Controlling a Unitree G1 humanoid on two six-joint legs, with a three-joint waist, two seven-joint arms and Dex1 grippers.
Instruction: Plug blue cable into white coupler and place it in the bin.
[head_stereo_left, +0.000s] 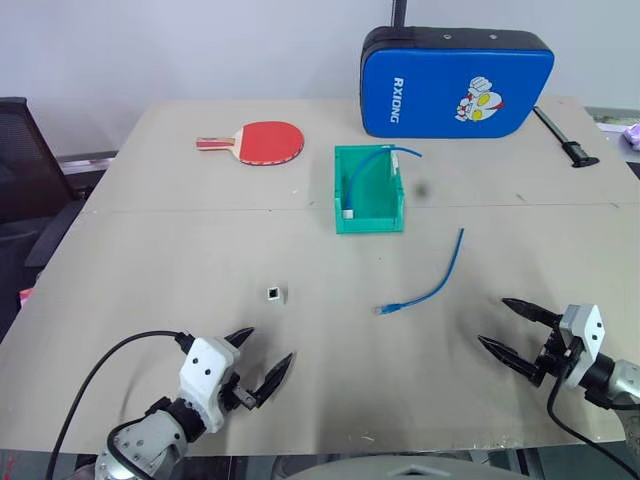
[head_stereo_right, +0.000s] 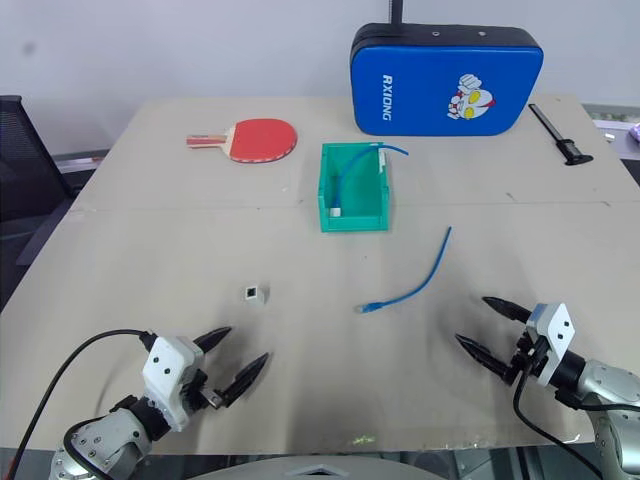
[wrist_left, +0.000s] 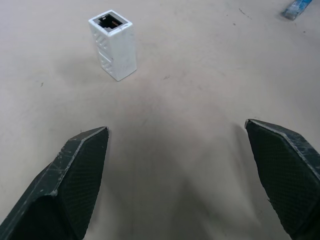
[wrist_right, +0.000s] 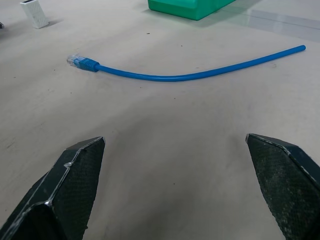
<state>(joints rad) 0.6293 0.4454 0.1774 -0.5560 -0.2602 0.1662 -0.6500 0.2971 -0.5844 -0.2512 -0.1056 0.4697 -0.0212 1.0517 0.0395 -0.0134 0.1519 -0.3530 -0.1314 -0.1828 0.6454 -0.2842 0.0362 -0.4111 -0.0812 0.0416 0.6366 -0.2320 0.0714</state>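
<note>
**Both grippers spread wide, cable and coupler lying free**

Pale beige tabletop (head_stereo_left: 180, 250), seamed across its middle, carries everything, and the small green translucent plastic bin (head_stereo_left: 368, 218) serves as the landmark. Already inside the bin lies another blue cable with a white piece at its end. Nearer the robot than the bin and toward its right lies the short, thin, bright-blue network cable (head_stereo_left: 432, 283), gently curved, its clear plug end (wrist_right: 75, 60) pointing toward the robot's left. Nearer than the bin and to its left stands the tiny white plastic coupler (head_stereo_left: 273, 293), upright, its dark socket facing up. Cable and coupler sit well apart, untouched.

The left gripper (head_stereo_left: 259, 360) hangs near the table's front edge with its black fingers spread wide and nothing between them, the coupler ahead of it. The right gripper (head_stereo_left: 508, 328) is likewise wide and empty, facing the cable.

Judging by looks, the cable is light and limp, so it should be pinched just behind the plug, where the boot stiffens it; a grip farther back would let the plug droop. The coupler is light, hard and smooth-sided, likely to tip or skid, so its flat side faces should be squeezed, leaving the socket clear.
</note>
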